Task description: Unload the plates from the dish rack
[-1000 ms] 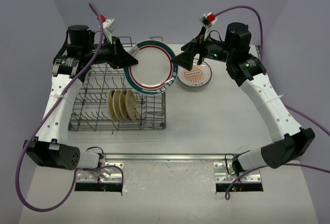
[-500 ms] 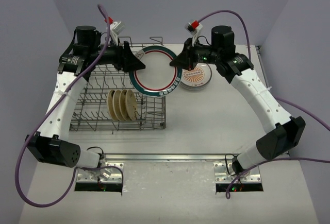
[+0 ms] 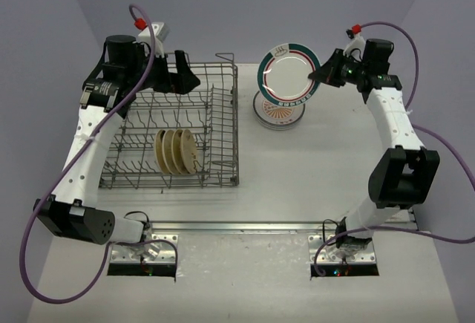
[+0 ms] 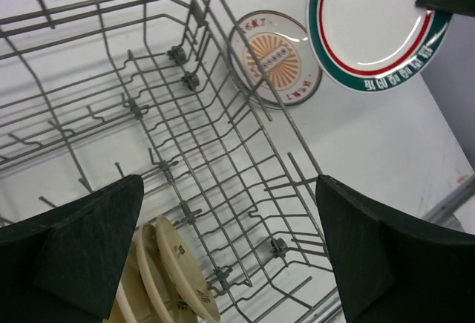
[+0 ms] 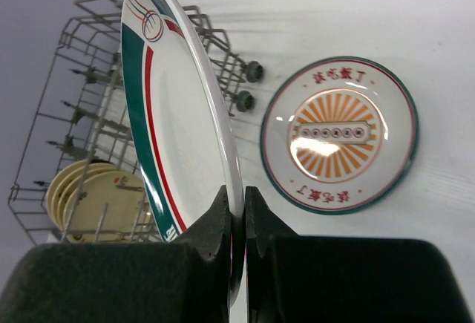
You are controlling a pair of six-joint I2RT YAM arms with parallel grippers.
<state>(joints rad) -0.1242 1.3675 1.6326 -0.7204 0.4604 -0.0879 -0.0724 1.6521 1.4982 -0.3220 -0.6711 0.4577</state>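
My right gripper (image 3: pixel 318 75) (image 5: pixel 242 208) is shut on the rim of a white plate with green-and-red bands (image 3: pixel 288 73) (image 5: pixel 174 130) (image 4: pixel 371 22), held tilted in the air right of the dish rack (image 3: pixel 178 126). Below it a plate with an orange sunburst centre (image 3: pixel 278 113) (image 5: pixel 338 134) (image 4: pixel 275 59) lies flat on the table. Four tan plates (image 3: pixel 177 151) (image 4: pixel 174 275) (image 5: pixel 87 198) stand upright in the rack's front part. My left gripper (image 3: pixel 180 78) (image 4: pixel 230 252) is open and empty above the rack's back.
The grey wire rack (image 4: pixel 223 137) (image 5: pixel 74 93) fills the left half of the white table (image 3: pixel 312 174). Purple-grey walls close in the back and sides. The arm bases sit at the near edge.
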